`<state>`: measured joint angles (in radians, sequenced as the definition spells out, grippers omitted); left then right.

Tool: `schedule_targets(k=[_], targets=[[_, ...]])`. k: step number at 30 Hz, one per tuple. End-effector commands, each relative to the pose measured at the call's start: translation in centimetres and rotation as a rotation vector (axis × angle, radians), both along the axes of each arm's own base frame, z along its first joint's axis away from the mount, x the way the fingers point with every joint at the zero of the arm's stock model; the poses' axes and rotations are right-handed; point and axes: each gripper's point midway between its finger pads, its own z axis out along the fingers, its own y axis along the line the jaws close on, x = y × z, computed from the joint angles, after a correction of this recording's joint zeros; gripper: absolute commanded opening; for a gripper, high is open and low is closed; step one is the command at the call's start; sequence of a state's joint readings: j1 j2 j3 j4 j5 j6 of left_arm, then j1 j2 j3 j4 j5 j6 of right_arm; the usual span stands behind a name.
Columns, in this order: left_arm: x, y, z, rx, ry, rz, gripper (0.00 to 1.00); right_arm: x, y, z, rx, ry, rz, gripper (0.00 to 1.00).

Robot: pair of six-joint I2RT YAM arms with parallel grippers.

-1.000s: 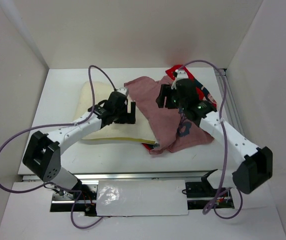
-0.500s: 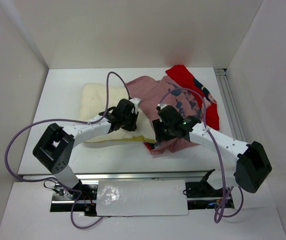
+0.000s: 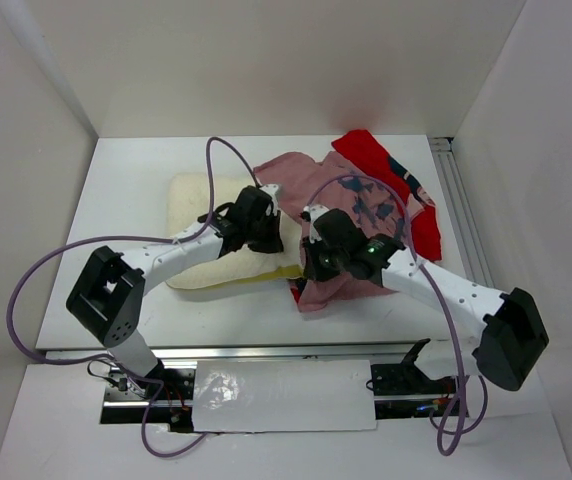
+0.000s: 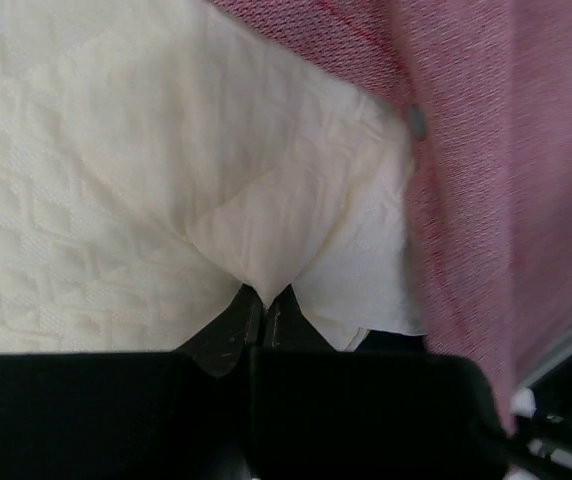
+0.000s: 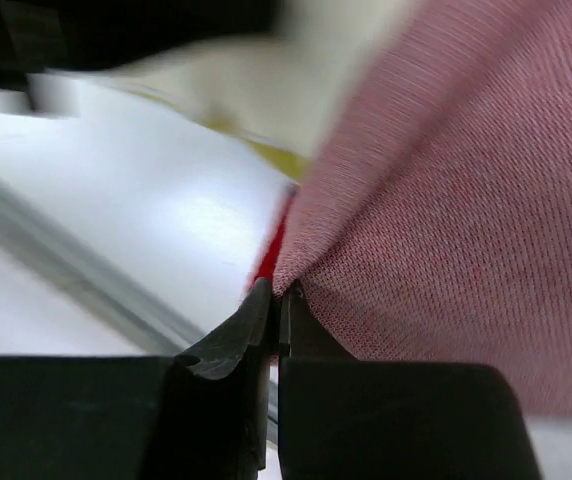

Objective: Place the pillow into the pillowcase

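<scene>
From above, the pillow [image 3: 204,225] lies on the white table [image 3: 131,170], left of centre. Its right end meets the crumpled pillowcase [image 3: 361,205], which shows its faded pink side with a red printed part at the far right. I cannot tell whether that end is inside the case or only under it. My left end effector [image 3: 271,240] rests at the pillow's right end, right at the edge of the pink cloth. My right end effector [image 3: 314,265] sits just beside it on the near left part of the pillowcase. In my left wrist view, the left end effector [image 4: 263,303] is closed, pinching a small peak of the cream pillow [image 4: 116,200] between its tips, with the pink pillowcase [image 4: 511,190] running down the right side. In my right wrist view, the right end effector [image 5: 277,293] is closed too, nipping the edge of the pink pillowcase [image 5: 436,220] where a sliver of red shows. The pillow [image 5: 296,75] is a pale blur beyond it, and bare table [image 5: 136,200] lies to the left.
</scene>
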<state>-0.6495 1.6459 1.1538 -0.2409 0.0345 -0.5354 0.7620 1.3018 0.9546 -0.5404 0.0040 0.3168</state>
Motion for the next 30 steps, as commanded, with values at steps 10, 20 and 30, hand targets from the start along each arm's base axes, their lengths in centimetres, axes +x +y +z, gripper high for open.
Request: schedule_targets(k=[10, 20, 30], targets=[[2.6, -7.8, 16.1, -0.556, -0.157, -0.013, 0.0, -5.0, 12.3, 17.5, 0.666, -0.227, 0.735, 0.0], [0.2, -4.0, 10.6, -0.367, -0.043, 0.076, 0.45, -2.5, 7.6, 11.5, 0.511, -0.149, 0.525, 0.26], [-1.1, 3.7, 8.2, -0.072, -0.011, 0.248, 1.0, 3.2, 1.5, 13.6, 0.332, -0.347, 0.123, 0.78]])
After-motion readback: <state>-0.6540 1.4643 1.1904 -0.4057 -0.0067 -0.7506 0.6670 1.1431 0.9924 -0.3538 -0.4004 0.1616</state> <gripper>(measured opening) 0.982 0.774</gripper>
